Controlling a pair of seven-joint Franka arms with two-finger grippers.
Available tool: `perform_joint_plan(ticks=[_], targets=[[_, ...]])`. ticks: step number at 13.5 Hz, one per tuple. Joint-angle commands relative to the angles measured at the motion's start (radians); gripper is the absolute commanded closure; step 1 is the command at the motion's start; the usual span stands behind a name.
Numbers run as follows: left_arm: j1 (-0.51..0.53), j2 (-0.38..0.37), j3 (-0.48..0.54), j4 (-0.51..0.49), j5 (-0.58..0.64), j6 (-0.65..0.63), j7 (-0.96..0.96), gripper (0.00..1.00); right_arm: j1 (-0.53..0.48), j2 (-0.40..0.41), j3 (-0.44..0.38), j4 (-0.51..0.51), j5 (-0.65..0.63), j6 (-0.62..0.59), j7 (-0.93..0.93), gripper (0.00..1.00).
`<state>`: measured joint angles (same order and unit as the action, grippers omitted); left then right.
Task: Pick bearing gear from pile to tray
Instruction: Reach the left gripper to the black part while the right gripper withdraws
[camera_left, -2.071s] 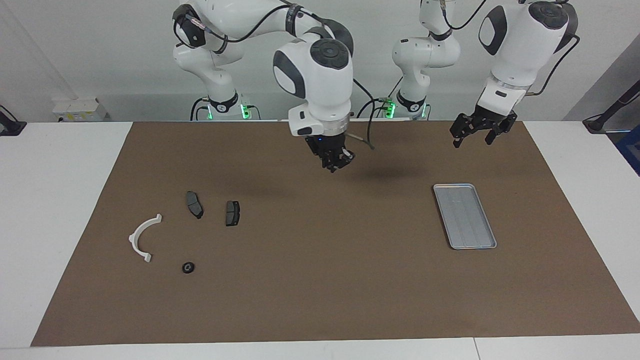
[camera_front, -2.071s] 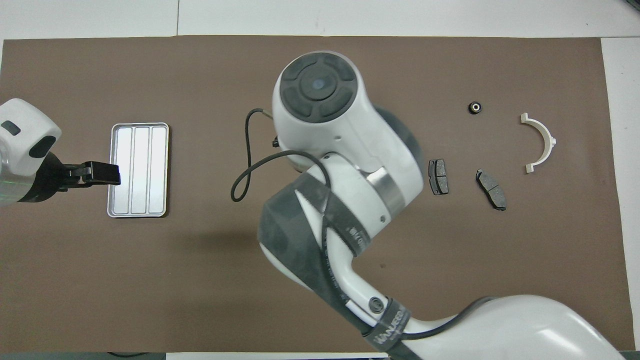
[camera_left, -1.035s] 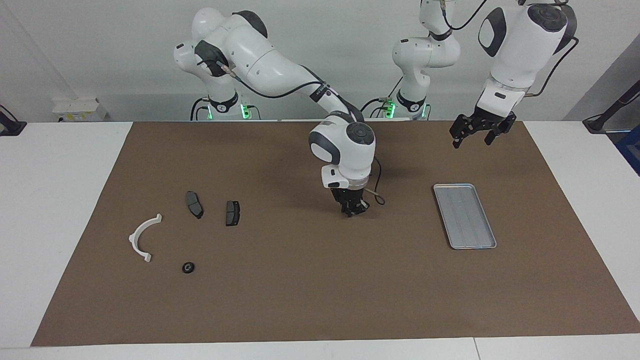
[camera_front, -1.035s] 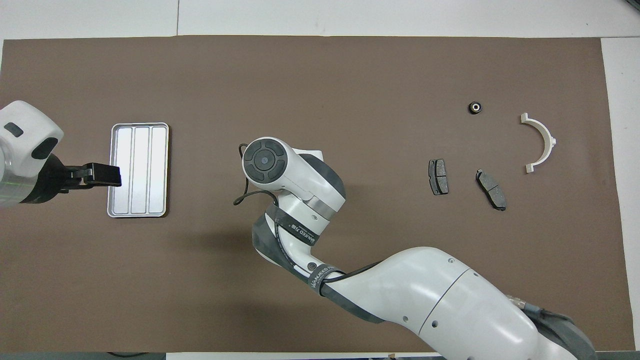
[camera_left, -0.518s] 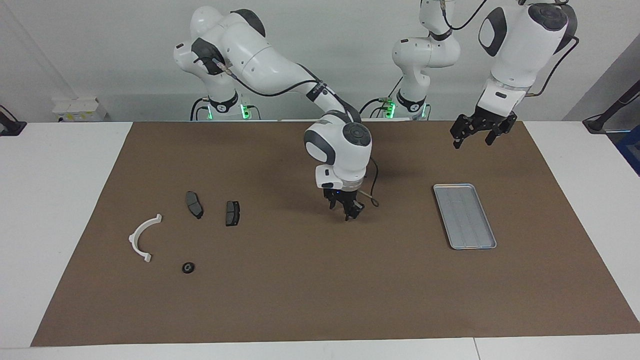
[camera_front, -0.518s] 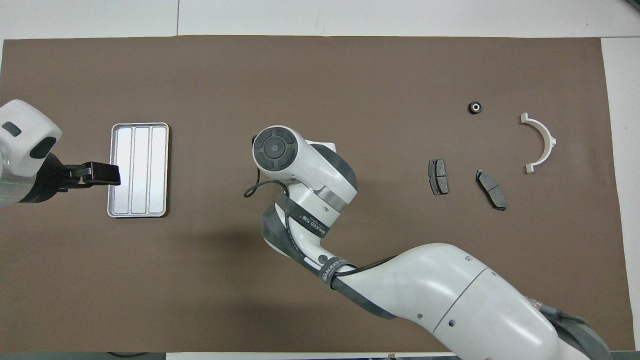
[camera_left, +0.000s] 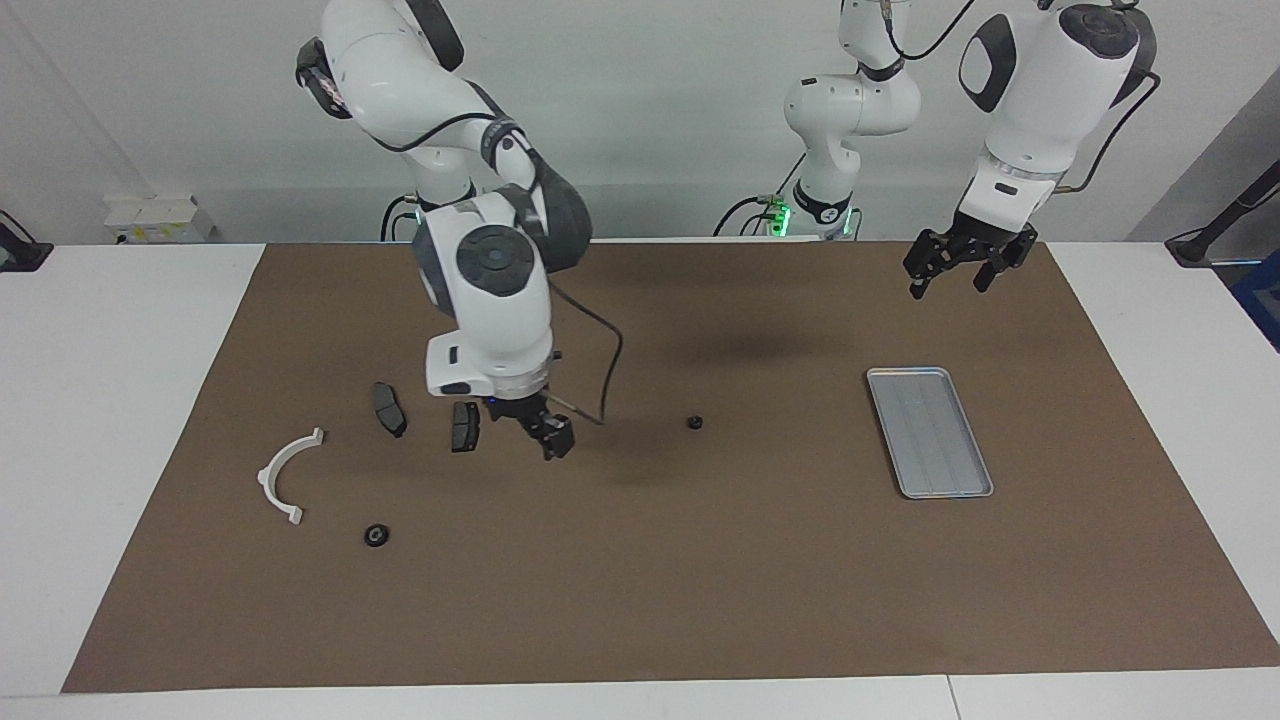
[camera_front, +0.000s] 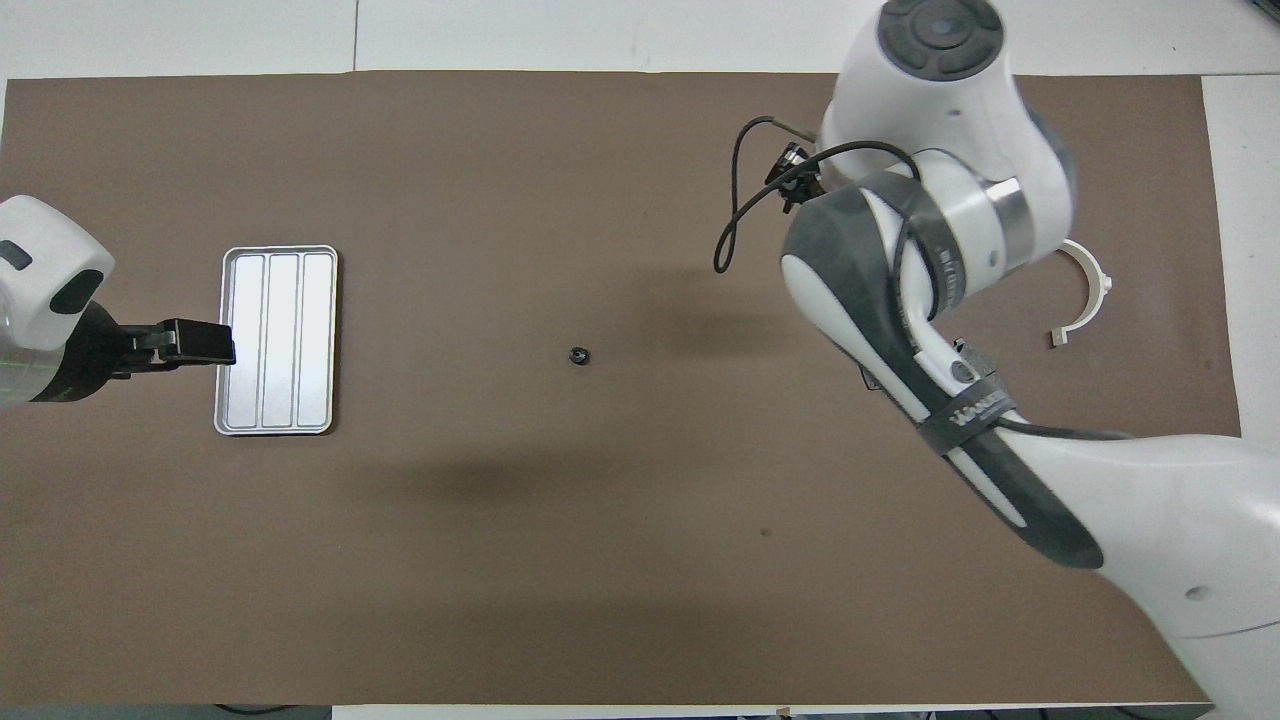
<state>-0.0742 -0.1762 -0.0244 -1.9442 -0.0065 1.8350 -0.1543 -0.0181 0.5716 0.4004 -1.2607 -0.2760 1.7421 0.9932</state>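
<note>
Clock directions are read in the facing view. The right gripper (camera_left: 548, 437) hangs low over the mat (camera_left: 640, 600), at the pile's edge; whether its fingers are spread or pressed together cannot be told, and nothing shows between them. In the overhead view its own arm hides it.

- At its 9 o'clock, just beside it, lies a pad (camera_left: 464, 427).
- A second pad (camera_left: 389, 409) lies at 10 o'clock of the first.
- A white bracket (camera_left: 287, 476) (camera_front: 1085, 295) lies at 8 o'clock of the pads, toward the right arm's end of the table.
- A black round piece (camera_left: 376, 536) sits at 5 o'clock of the bracket.
- At 3 o'clock of the right gripper, well apart from the pile, a gear (camera_left: 693, 422) (camera_front: 577, 355) rests alone on the mat, between pile and tray.
- The tray (camera_left: 929, 431) (camera_front: 278, 340) lies at 3 o'clock of the gear and holds nothing.
- The left gripper (camera_left: 952, 268) (camera_front: 200, 342) waits raised at the tray's 12 o'clock, fingers spread and holding nothing.
</note>
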Motion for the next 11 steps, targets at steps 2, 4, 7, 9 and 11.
perform_joint_plan(ticks=[2, 4, 7, 9, 11], targets=[[-0.021, 0.009, -0.009, 0.072, 0.008, -0.078, -0.040, 0.00, -0.173, -0.001, 0.020, -0.081, 0.011, 0.069, -0.297, 0.00], [-0.038, 0.070, -0.084, 0.199, 0.007, -0.155, -0.198, 0.00, -0.229, 0.001, 0.018, -0.130, 0.000, 0.140, -0.385, 0.00], [-0.108, 0.124, -0.225, 0.235, 0.016, -0.131, -0.475, 0.00, -0.281, 0.030, 0.009, -0.247, -0.018, 0.356, -0.433, 0.00], [-0.227, 0.225, -0.235, 0.235, 0.080, -0.035, -0.662, 0.01, -0.290, 0.054, 0.008, -0.243, -0.043, 0.373, -0.433, 0.00], [-0.268, 0.323, -0.238, 0.216, 0.126, 0.094, -0.745, 0.01, -0.292, 0.088, 0.006, -0.244, -0.066, 0.437, -0.427, 0.00]])
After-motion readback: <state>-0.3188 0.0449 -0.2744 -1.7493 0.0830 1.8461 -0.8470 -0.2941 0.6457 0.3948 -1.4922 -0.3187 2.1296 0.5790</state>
